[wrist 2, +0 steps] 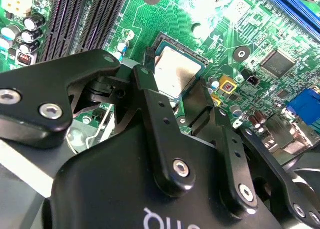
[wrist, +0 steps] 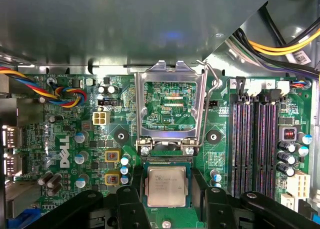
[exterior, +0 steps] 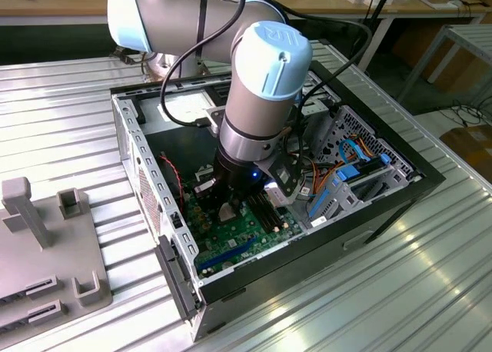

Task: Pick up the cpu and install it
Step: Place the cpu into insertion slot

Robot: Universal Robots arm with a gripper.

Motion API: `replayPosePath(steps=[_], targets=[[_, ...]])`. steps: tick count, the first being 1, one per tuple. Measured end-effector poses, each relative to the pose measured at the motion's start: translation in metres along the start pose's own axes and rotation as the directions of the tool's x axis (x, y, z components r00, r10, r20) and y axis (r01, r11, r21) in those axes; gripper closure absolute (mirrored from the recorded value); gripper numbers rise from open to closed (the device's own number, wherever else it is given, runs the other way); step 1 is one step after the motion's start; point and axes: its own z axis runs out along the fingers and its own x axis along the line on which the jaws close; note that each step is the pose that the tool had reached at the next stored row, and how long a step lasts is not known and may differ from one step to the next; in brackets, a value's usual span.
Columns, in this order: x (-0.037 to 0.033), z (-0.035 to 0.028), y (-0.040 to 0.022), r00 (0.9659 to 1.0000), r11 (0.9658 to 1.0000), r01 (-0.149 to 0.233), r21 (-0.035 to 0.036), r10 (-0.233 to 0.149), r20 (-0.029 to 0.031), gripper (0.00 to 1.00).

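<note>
Over the green motherboard (wrist: pixel 70 124), the black gripper (exterior: pixel 228 202) meets the flat silver-grey square cpu (wrist: pixel 166 185). Long black memory slots (exterior: pixel 265 211) lie at its 3 o'clock in the exterior view. The gripper seems to hold the cpu. A tilted cpu risks bent pins.

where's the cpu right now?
In the first wrist view the cpu is held in the gripper over the green motherboard, right beside the open silver socket frame, with the black memory slots further off to one side.

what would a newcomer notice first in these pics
The big silver arm reaching down into the open pc case in the exterior view. In the first wrist view, the cpu is held in the gripper over the green motherboard, beside the open silver frame.
</note>
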Motion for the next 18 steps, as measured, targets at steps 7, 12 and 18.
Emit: replayPosePath(steps=[7,12,18], targets=[[0.0000,-0.0002,0.0000,1.0000,1.0000,0.000,0.0037,0.000,0.0001,0.53],[0.0000,-0.0003,0.0009,1.0000,1.0000,0.000,0.0038,0.000,0.0000,0.53],[-0.0003,-0.0002,0.0013,1.0000,1.0000,0.000,0.0036,0.000,0.0000,0.53]])
